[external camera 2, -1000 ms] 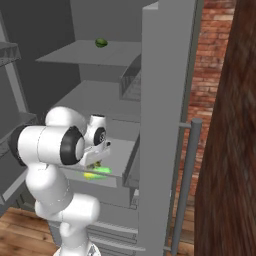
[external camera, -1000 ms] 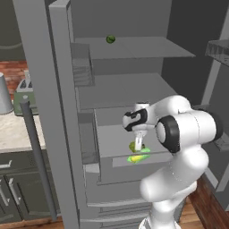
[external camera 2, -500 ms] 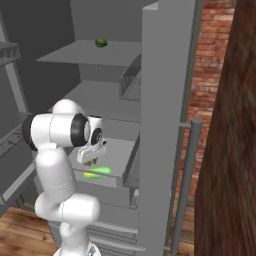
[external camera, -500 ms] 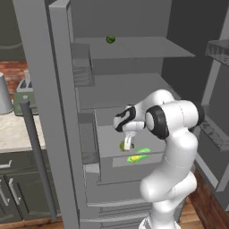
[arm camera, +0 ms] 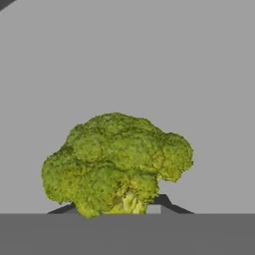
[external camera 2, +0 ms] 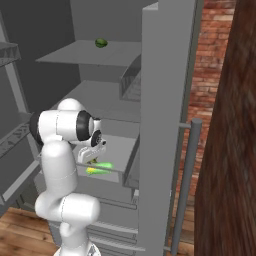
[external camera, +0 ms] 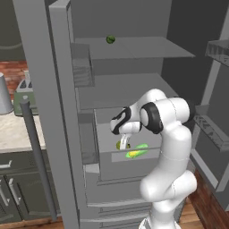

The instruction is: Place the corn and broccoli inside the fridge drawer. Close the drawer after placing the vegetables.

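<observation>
Corn is already lying in the fridge drawer, which stands pulled out, so that half looks done. The pincer is clamped on the broccoli, carrying it just above the drawer's left part, near the corn's left end (whether it's touching the drawer floor I can't tell). Hand view has the florets right up against the fingertips, plain grey behind. Left to do, by my read: let the broccoli go into the drawer, pull back, then push the drawer front shut.
</observation>
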